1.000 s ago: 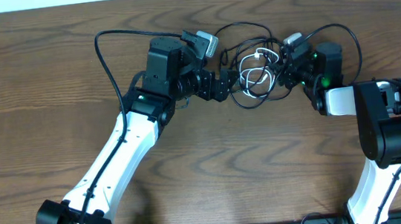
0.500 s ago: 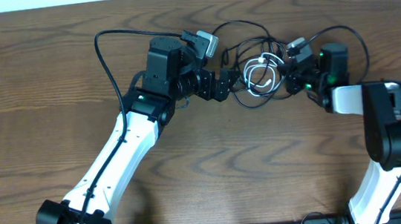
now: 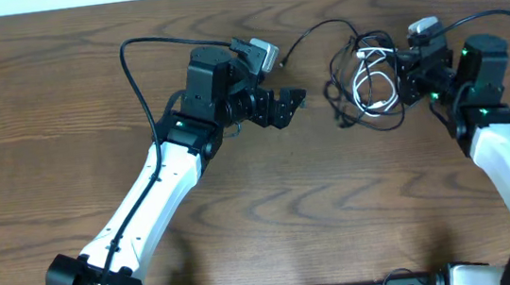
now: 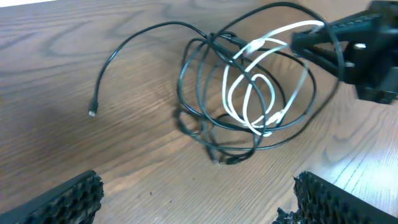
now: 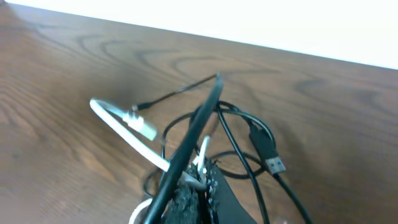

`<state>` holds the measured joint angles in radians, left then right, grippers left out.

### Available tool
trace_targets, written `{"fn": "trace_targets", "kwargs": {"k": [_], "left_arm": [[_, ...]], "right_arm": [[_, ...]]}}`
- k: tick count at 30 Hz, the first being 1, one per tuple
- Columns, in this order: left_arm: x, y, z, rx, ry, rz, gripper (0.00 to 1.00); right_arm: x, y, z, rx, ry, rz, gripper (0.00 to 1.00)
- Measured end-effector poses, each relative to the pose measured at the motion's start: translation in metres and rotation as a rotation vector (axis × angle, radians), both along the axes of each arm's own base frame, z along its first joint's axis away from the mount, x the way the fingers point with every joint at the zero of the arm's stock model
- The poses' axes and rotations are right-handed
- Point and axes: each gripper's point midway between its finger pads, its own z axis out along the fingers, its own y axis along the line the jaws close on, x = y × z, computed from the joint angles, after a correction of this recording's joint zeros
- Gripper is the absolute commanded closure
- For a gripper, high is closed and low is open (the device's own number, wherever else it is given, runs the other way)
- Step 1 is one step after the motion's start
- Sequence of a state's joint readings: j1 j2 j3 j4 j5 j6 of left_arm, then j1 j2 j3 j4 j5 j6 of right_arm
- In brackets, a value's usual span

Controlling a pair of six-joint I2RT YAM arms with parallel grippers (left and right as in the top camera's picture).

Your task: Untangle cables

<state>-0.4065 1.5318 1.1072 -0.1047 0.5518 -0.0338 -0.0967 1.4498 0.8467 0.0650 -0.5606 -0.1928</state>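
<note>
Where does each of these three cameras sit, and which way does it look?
Overhead: above the table, looking straight down; left arm and right arm flank the cables.
Left wrist: on the left arm, facing the cables; open left gripper frames the bottom corners.
Right wrist: on the right arm, looking past the right gripper, shut on the cables.
Shared: all show the white cable.

White arm links (image 3: 152, 205), black left gripper (image 3: 289, 108), looping black wires (image 3: 132, 79) (green lights (image 3: 467, 52), right wrist)
</note>
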Motion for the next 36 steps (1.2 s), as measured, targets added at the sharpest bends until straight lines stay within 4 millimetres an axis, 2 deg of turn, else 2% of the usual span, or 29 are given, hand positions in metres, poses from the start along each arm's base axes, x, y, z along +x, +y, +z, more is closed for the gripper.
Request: {"fn": "trace_targets", "kwargs": {"k": [4, 8, 14, 17, 19, 20, 22, 23, 26, 27, 30, 36], "left_arm": [[0.000, 0.000, 0.000, 0.000, 0.000, 0.000, 0.02], [0.000, 0.000, 0.000, 0.000, -0.001, 0.000, 0.02], [0.001, -0.001, 0.002, -0.004, -0.008, 0.000, 0.03], [0.002, -0.001, 0.002, -0.005, -0.013, 0.000, 0.02], [0.002, -0.001, 0.004, -0.008, -0.018, -0.001, 0.02], [0.003, -0.001, 0.004, -0.009, -0.021, 0.000, 0.02], [0.003, -0.001, 0.005, -0.010, -0.025, 0.000, 0.03], [0.003, -0.001, 0.005, -0.011, -0.025, 0.000, 0.03], [0.003, -0.001, 0.005, -0.010, -0.025, 0.000, 0.02], [0.003, -0.002, 0.005, -0.011, -0.025, -0.001, 0.02], [0.003, -0.001, 0.005, -0.011, -0.026, 0.000, 0.02], [0.004, -0.002, 0.006, -0.014, -0.032, 0.000, 0.02]], "right_arm": [[-0.015, 0.005, 0.010, -0.002, 0.018, 0.008, 0.99], [-0.037, 0.027, 0.010, -0.021, 0.064, 0.074, 0.99], [-0.087, 0.076, -0.023, -0.099, 0.234, 0.254, 0.99], [-0.111, 0.089, -0.041, -0.162, 0.317, 0.315, 0.99], [-0.118, 0.093, -0.049, -0.203, 0.341, 0.334, 0.98], [-0.119, 0.093, -0.053, -0.229, 0.349, 0.337, 0.69], [-0.118, 0.089, -0.061, -0.280, 0.367, 0.306, 0.37], [-0.114, 0.080, -0.066, -0.318, 0.378, 0.260, 0.32], [-0.103, 0.050, -0.073, -0.413, 0.400, 0.100, 0.06], [-0.099, 0.040, -0.074, -0.432, 0.408, 0.045, 0.01], [-0.098, 0.008, -0.078, -0.482, 0.450, -0.091, 0.01], [-0.128, -0.028, -0.094, -0.504, 0.623, -0.182, 0.01]]}}
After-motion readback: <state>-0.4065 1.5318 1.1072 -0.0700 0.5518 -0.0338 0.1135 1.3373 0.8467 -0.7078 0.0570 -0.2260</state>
